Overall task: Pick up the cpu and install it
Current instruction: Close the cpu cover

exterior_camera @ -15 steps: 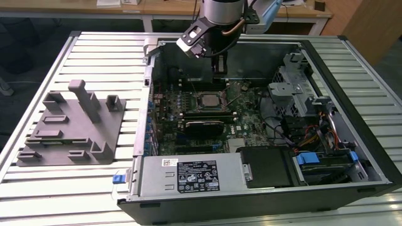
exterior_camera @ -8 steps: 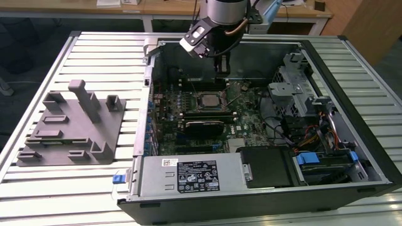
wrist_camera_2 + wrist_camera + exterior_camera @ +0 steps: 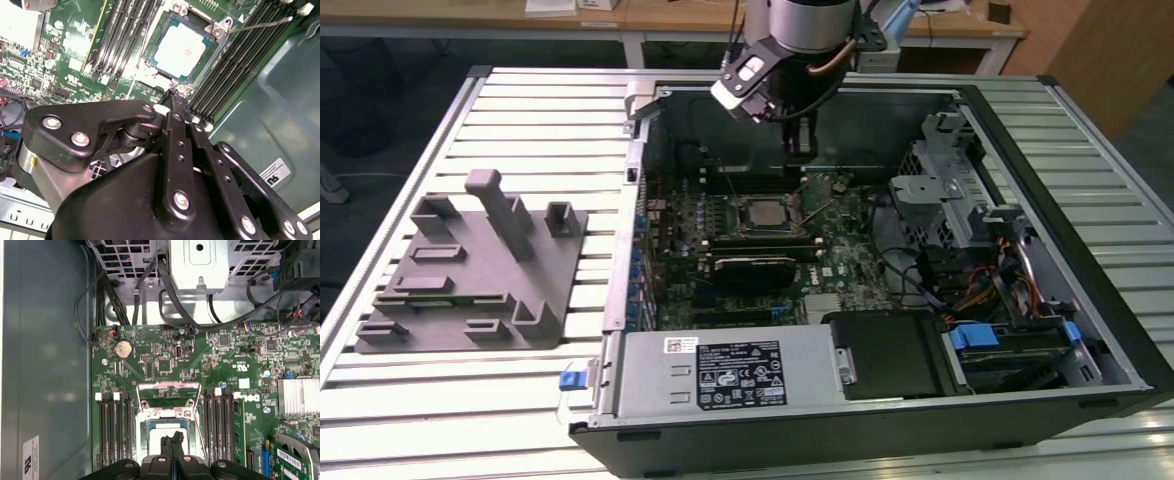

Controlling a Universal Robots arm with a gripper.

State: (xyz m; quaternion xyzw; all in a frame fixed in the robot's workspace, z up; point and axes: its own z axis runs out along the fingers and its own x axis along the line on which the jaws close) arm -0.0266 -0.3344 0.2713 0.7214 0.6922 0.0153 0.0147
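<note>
The cpu (image 3: 182,46), a small square chip with a silvery top, lies flat in the motherboard socket (image 3: 162,75) inside the open computer case (image 3: 1067,330). In the exterior view the cpu (image 3: 758,213) sits mid-board. My gripper (image 3: 175,97) hangs just above the socket's edge, its fingers pressed together with nothing between them. In the first wrist view the gripper (image 3: 172,440) covers part of the cpu (image 3: 159,428), and the socket's metal load plate (image 3: 167,390) stands swung open. In the exterior view the gripper (image 3: 801,150) hangs over the far side of the socket.
A grey plastic fixture (image 3: 467,270) stands on the slatted table at the exterior view's left. Inside the case are the power supply (image 3: 720,370), a black block (image 3: 894,350), a drive cage (image 3: 947,190) with cables, memory slots (image 3: 225,65) and a thin lever (image 3: 260,24).
</note>
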